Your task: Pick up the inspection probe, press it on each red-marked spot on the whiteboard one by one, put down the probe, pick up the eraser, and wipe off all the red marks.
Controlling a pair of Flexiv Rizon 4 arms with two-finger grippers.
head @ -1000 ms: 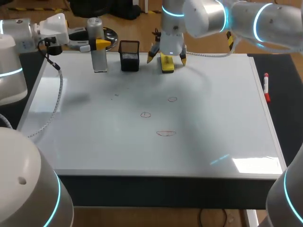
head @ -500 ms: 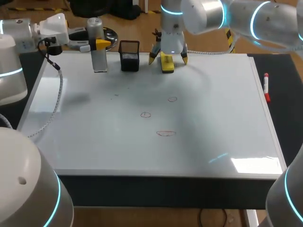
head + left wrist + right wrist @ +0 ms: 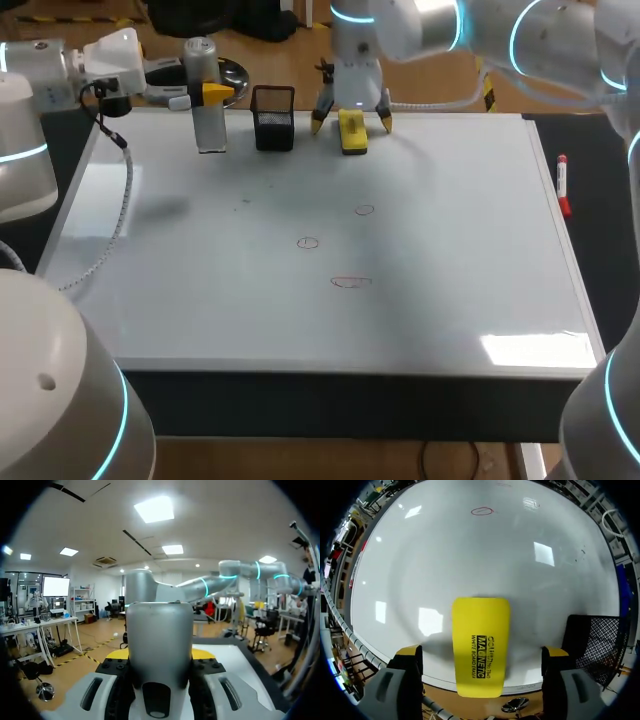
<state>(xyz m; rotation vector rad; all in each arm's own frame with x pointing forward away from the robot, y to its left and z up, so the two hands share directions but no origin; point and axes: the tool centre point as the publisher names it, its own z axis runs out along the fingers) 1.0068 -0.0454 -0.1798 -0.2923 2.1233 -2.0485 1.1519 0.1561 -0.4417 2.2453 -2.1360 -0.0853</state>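
The inspection probe (image 3: 208,110), a silver cylinder, stands upright over the whiteboard's (image 3: 200,260) far left corner. My left gripper (image 3: 212,93) is shut on it; in the left wrist view the probe (image 3: 159,630) fills the gap between the fingers of the left gripper (image 3: 159,656). The yellow eraser (image 3: 353,131) lies flat at the far edge. My right gripper (image 3: 352,121) straddles it, open, one yellow tip on each side. In the right wrist view the eraser (image 3: 480,650) lies between the fingers of the right gripper (image 3: 482,652), clear of both. Three red marks (image 3: 364,210) (image 3: 307,242) (image 3: 350,282) sit mid-board.
A black mesh cup (image 3: 273,118) stands between the probe and the eraser, close beside my right gripper's finger; it shows as the mesh cup (image 3: 595,640) in the right wrist view. A red marker (image 3: 563,186) lies off the board's right edge.
My right gripper has come down and slightly back around the eraser, its fingers a little closer together. The left arm and probe have not moved.
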